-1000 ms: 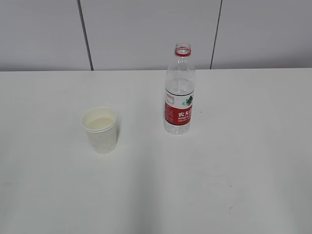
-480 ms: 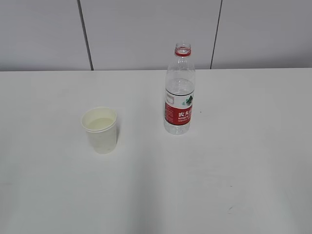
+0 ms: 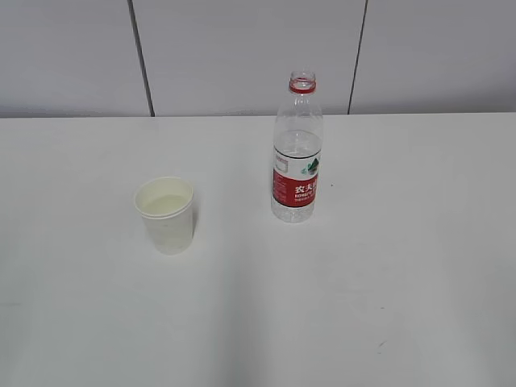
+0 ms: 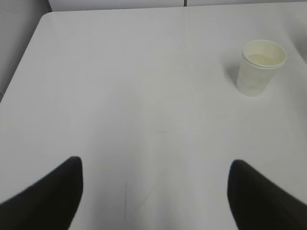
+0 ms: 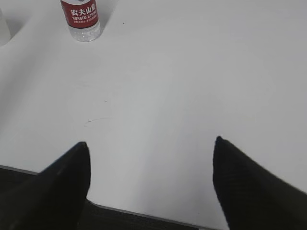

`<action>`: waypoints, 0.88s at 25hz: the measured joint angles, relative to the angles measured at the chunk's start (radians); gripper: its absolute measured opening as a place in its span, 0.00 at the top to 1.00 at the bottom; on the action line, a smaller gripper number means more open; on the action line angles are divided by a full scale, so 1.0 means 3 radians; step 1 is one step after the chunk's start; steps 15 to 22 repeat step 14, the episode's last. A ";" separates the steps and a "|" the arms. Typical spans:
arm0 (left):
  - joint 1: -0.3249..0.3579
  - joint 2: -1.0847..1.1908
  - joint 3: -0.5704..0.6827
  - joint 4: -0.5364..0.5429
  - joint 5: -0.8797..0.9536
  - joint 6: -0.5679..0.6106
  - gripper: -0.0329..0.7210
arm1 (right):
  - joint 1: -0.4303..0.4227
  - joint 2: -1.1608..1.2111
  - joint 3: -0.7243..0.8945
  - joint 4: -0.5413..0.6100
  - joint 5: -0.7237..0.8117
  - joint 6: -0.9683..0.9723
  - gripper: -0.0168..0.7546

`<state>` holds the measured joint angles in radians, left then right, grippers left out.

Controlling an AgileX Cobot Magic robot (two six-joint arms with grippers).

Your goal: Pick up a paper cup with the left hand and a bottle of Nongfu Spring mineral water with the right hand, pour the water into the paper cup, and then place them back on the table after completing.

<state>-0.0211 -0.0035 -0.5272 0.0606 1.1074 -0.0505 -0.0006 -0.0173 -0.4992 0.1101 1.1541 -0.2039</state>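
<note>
Exterior view: paper cup [image 3: 165, 214] upright on the white tabletop [image 3: 387, 282], holding pale liquid; uncapped Nongfu Spring bottle [image 3: 297, 153] upright to its right, well apart, red label facing forward, water [image 3: 296, 147] level just above the label. No arm in sight here.

Left wrist view: left end effector [image 4: 153, 191] spread wide open, empty, black fingertips [image 4: 53, 196] at the lower corners, well above bare tabletop; cup far ahead at upper right, liquid visible inside. Bottle out of frame.

Right wrist view: right end effector [image 5: 151, 184] likewise wide open and empty, near the tabletop's front edge; only the bottle's lower part with red label at upper left, well ahead.
</note>
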 joint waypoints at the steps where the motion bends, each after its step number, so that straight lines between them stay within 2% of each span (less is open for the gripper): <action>1: 0.0000 0.0000 0.0000 0.0000 0.0000 0.0000 0.21 | 0.0000 0.0000 0.0000 0.0000 0.0000 0.0000 0.22; 22: 0.0000 0.0000 0.0000 0.0000 0.0000 0.0000 0.21 | 0.0000 0.0000 0.0000 0.0000 0.0000 0.0000 0.22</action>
